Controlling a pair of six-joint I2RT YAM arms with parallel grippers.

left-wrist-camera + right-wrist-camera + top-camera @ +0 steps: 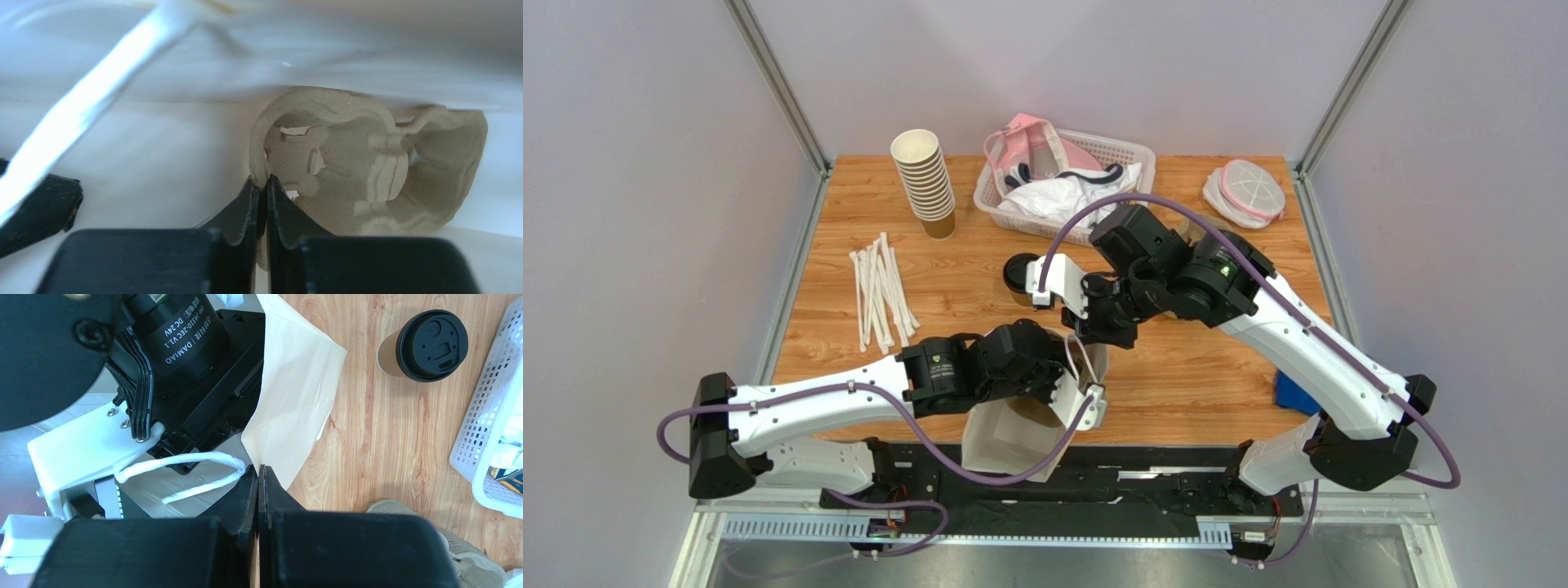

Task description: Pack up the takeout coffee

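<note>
A: Currently, which step is this?
B: Bag preparation. Inside the paper bag (987, 439) the left gripper (262, 184) pinches the pulp carrier (368, 177) by its rim; the right gripper (258, 471) is pressed together on the bag's edge.
A: And the takeout coffee (423, 346)?
B: Upright beyond the bag, well apart, untouched. Next, probably: release the carrier, fetch the cup, keep it level.

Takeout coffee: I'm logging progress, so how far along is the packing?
Done: pulp carrier sits inside the paper bag. In hand: left gripper pinches the carrier's rim, right gripper pinches the bag's edge. Remaining: the lidded takeout coffee stands on the table, outside the bag.
</note>
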